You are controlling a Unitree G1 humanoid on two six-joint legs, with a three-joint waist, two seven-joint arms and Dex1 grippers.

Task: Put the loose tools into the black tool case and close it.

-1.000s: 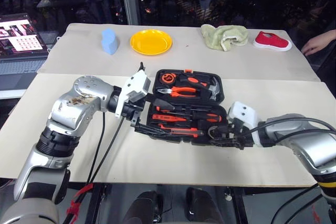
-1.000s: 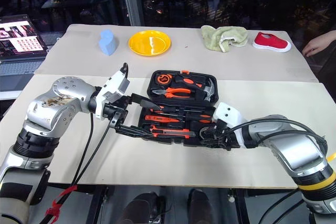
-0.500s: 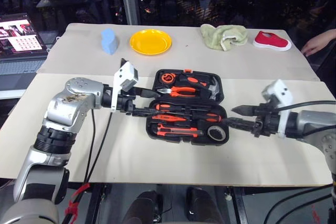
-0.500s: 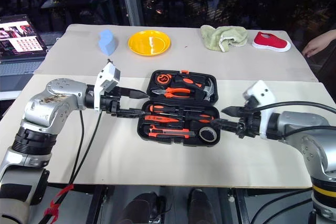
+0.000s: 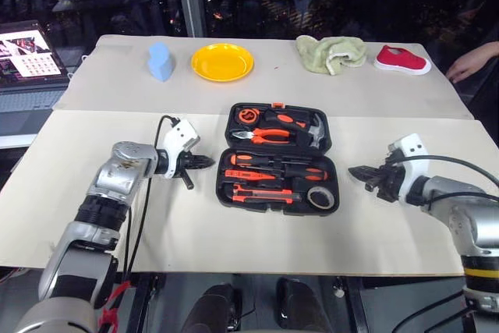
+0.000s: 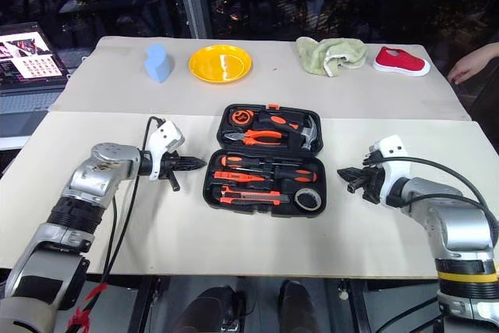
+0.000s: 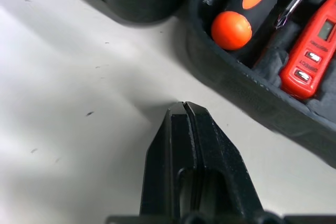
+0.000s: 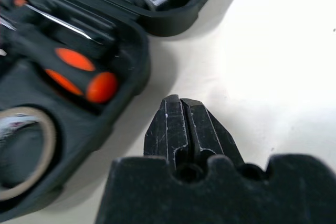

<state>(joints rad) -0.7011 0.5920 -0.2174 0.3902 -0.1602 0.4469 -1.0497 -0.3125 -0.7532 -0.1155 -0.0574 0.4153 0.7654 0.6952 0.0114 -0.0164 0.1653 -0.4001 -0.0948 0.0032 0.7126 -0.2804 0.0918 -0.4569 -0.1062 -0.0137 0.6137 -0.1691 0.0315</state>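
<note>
The black tool case [image 5: 273, 206] lies open and flat in the middle of the table. Its near half holds two black-and-orange screwdrivers [image 5: 274, 167], an orange-and-black utility knife [image 5: 261, 193] and a pale tape roll [image 5: 320, 198]. The far half holds orange pliers [image 5: 265, 135] and a hammer [image 5: 316, 129]. My left gripper [image 5: 209, 164] is shut and empty just left of the case, pointing at its side wall [image 7: 231, 85]. To the right of the case, a short gap away, my right gripper [image 5: 351, 171] is shut and empty too. An orange tester [image 7: 310, 51] lies beside a screwdriver handle [image 7: 234, 29].
Along the table's far side stand a blue object [image 5: 162, 61], a yellow plate [image 5: 223, 61], a green cloth [image 5: 331, 54] and a red shoe [image 5: 401, 60]. A laptop [image 5: 27, 60] sits far left. A person's hand [image 5: 472, 60] rests at the far right edge.
Both grippers have drawn back sideways from the case's near half and shut. The near half still lies flat on the table.
</note>
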